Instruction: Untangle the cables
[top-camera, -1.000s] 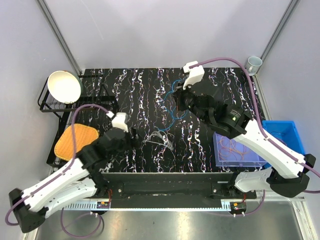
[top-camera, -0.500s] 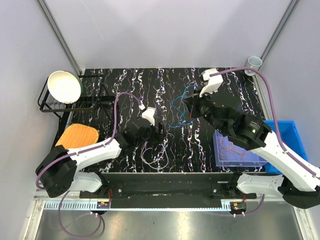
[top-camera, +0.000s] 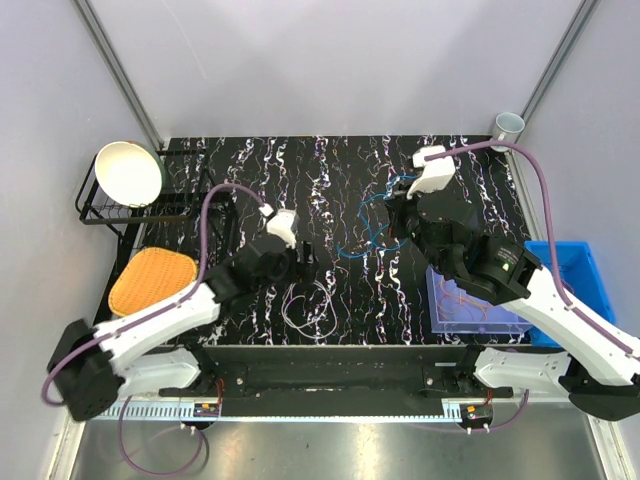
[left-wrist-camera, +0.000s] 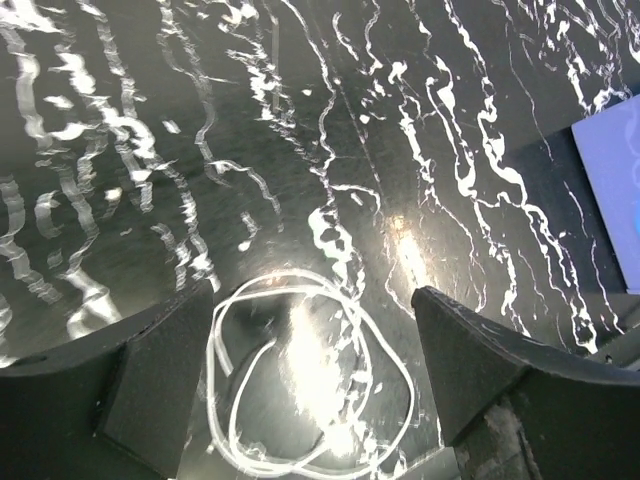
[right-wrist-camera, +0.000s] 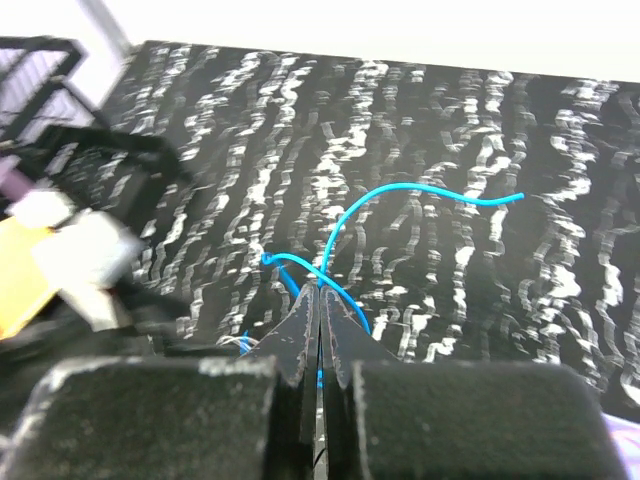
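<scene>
Blue cable is what my right fingers have, clenched tight on it at the very tips. It is held clear of the black marbled table, over the far right part of it. From the pinch one free end arcs up and away to the right. Other blue strands curl out to the left and drop toward the table below, and in the top view they trail down and leftward toward the middle.

My left fingers are released and spread wide, held low over the near middle of the table. A pale cable lies flat on the table in a few loose overlapping loops. In the left wrist view the loops sit in the gap between my two fingers. I cannot tell whether either finger touches them.

Near my right arm a purple tray sits at the right edge of the table, with thin orange cables lying inside it. A blue bin stands just beside the tray, farther right.
</scene>
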